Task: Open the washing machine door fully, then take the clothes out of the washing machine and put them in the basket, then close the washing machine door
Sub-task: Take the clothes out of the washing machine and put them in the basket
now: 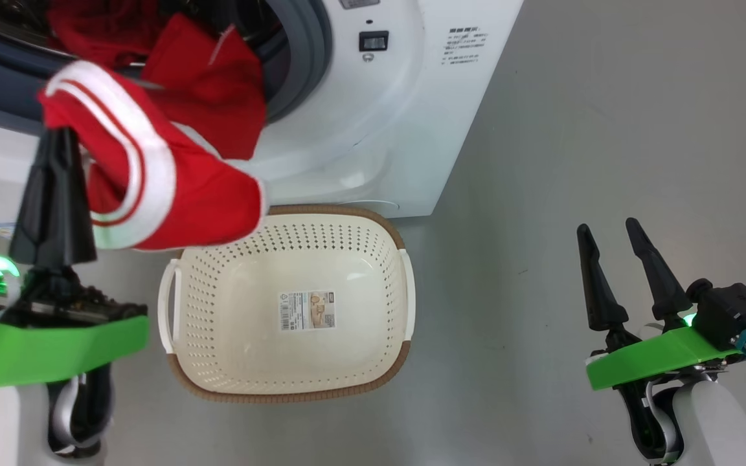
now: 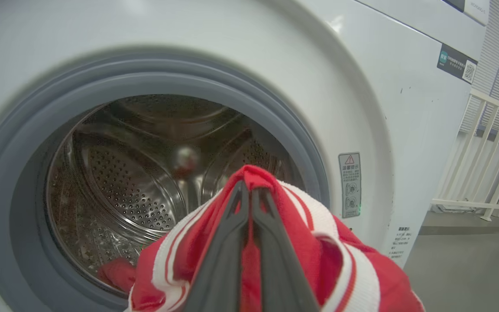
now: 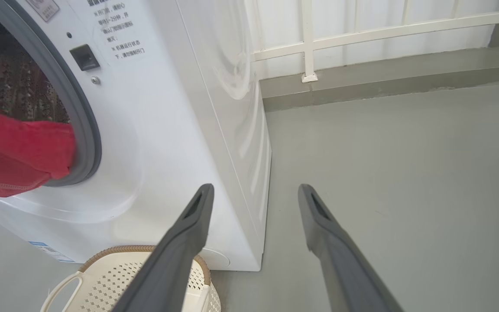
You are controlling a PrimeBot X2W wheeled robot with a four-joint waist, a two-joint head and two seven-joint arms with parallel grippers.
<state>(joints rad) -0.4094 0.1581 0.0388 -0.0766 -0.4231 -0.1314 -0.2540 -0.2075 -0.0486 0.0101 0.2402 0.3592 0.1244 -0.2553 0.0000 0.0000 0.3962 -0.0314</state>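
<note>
My left gripper (image 1: 59, 133) is shut on the clothes (image 1: 153, 168), a red garment with white stripes that trails out of the washing machine (image 1: 373, 123) and hangs above the left rim of the basket (image 1: 285, 304). In the left wrist view the closed fingers (image 2: 249, 195) pinch the red cloth (image 2: 319, 242) in front of the steel drum (image 2: 137, 173); a bit of red cloth (image 2: 117, 273) lies at the drum's lip. My right gripper (image 1: 606, 226) stands open over bare floor to the right of the basket. The washing machine door is out of view.
The cream basket sits on the grey floor right in front of the machine, its rim (image 3: 115, 251) showing in the right wrist view. A white railing (image 3: 306, 43) runs along a low kerb behind the machine.
</note>
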